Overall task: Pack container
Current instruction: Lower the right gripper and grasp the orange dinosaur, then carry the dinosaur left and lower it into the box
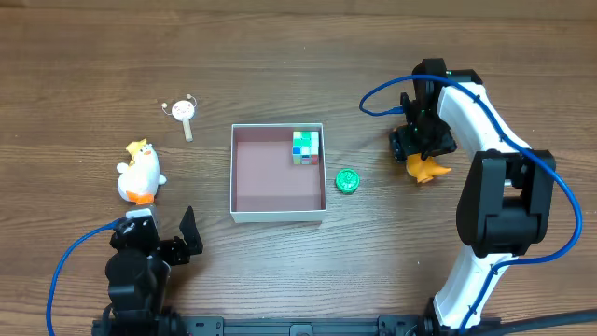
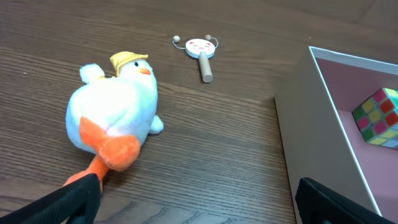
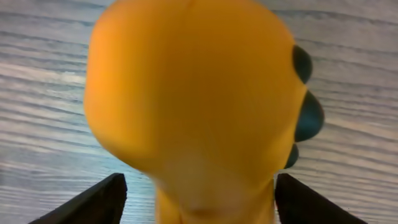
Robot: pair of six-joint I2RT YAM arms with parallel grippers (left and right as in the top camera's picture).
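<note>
Right of the box [image 1: 231, 174], the right gripper [image 1: 421, 155] straddles an orange toy [image 1: 428, 172], grip unclear, presumably for packing; the left gripper [image 1: 164, 227] waits wide.

— What lies underneath?
— A counter [image 1: 93, 56] of dark brown wood, its grain running side to side.
— And the light?
— Even and soft; shadows faint, the wood paler in the right wrist view.
</note>
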